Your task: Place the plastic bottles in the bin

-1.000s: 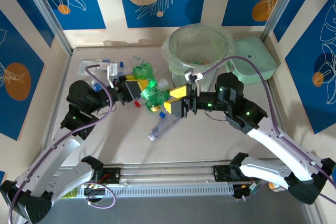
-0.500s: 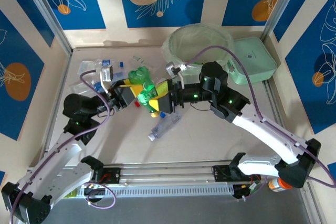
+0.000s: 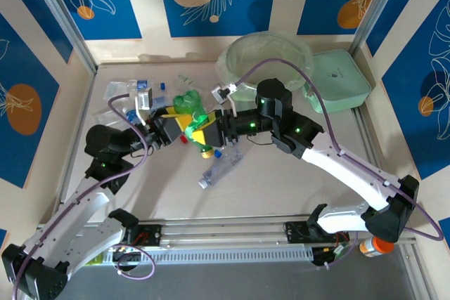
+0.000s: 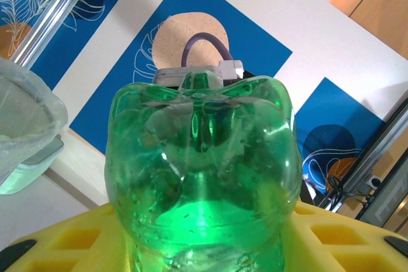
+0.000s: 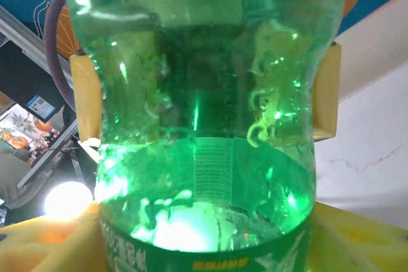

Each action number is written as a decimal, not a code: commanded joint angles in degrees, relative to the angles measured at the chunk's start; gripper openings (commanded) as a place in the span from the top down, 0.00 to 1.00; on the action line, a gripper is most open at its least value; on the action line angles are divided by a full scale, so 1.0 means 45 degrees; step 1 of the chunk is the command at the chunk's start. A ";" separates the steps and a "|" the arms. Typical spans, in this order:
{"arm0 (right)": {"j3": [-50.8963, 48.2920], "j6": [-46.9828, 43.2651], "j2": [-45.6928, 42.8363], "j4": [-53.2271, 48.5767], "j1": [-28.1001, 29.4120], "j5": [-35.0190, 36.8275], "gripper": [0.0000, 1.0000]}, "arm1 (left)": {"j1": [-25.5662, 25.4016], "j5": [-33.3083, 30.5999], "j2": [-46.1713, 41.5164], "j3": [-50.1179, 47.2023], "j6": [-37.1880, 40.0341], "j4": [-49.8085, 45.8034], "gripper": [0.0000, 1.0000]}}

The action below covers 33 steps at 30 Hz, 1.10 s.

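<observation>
One green plastic bottle (image 3: pixel 191 105) hangs above the table centre, and both grippers have it. My left gripper (image 3: pixel 180 120) is shut on its base end (image 4: pixel 201 176). My right gripper (image 3: pixel 206 133) has come in from the right, and its yellow fingers (image 5: pixel 38 234) press against the labelled part (image 5: pixel 204 125). A crushed clear bottle (image 3: pixel 222 166) lies on the table below them. More clear bottles (image 3: pixel 137 93) with blue caps lie at the back left. The bin (image 3: pixel 266 60), a pale-green bucket with a clear bag, stands at the back, right of centre.
A flat pale-green lid (image 3: pixel 342 79) lies right of the bin. Small loose caps (image 3: pixel 183 140) sit under the grippers. The bin's bagged rim (image 4: pixel 25 109) shows at the left of the left wrist view. Metal frame posts stand at both back corners.
My right arm has swung left to the green bottle and narrowed its jaws around it. The left gripper has lifted the bottle slightly and kept its hold.
</observation>
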 commanded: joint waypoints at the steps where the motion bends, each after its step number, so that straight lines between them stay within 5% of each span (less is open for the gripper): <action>1: 0.0301 -0.0057 -0.0205 -0.0230 0.0069 -0.0056 0.41 | -0.0095 0.0275 0.0121 0.0170 0.0501 -0.0099 0.46; 6: 0.0321 -0.0291 -0.0331 -0.0668 0.0006 0.0185 0.42 | -0.0095 0.0266 0.0010 0.0505 0.1223 -0.1051 0.22; 12: 0.0547 -0.0525 -0.0411 -0.1314 -0.0301 0.0554 0.44 | -0.0095 -0.0622 -0.0804 0.1474 0.3691 -0.4764 0.09; 19: 0.2237 -0.2096 -0.0227 -0.4622 -0.1282 0.2898 0.49 | -0.0182 -0.4143 -0.1875 0.2781 0.7791 -1.0264 0.06; 26: 0.7819 -0.3414 0.2799 -1.0601 -0.4373 0.7434 0.55 | -0.0422 -0.7946 -0.2112 0.2186 0.9619 -1.2767 0.09; 33: 1.1682 -0.4120 0.6483 -1.2459 -0.6120 0.8941 0.57 | -0.0649 -0.7850 -0.2189 0.0952 0.9558 -1.2225 0.11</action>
